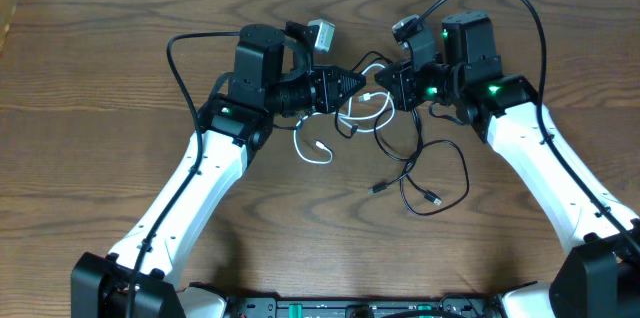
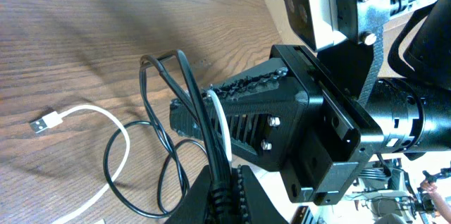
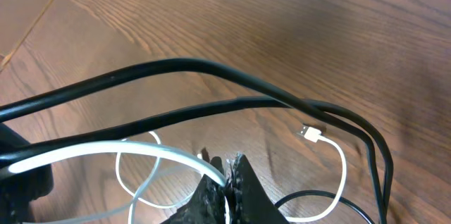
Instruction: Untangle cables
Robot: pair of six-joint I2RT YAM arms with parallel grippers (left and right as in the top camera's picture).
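Nearest the lens, right wrist view: the right gripper (image 3: 227, 182), two black ribbed plastic fingers, is clenched on a thin white cable (image 3: 84, 152) that enters between the tips. Above it, two strands of thin, glossy black cable (image 3: 211, 65) arch across the frame, clear of the brown wood-grain table (image 3: 317, 27). A small white USB plug (image 3: 310, 133) lies flat on the wood beyond.

Left wrist view: the left gripper (image 2: 224, 192) is clamped on the black cable. A white strand runs into the same pinch, but whether it is also held cannot be told.

Overhead view: the two grippers face each other, tips close together, at the far middle of the table. The tangle hangs between them, and loose white and black loops trail onto the wood towards the robot's base.

Step in hand, as judged: drawing the white cable out from the black. It should go best if the grippers separate slowly along one line and are raised a little so the free plug ends can slip through the loops. The pull should ease wherever a crossing begins to tighten.
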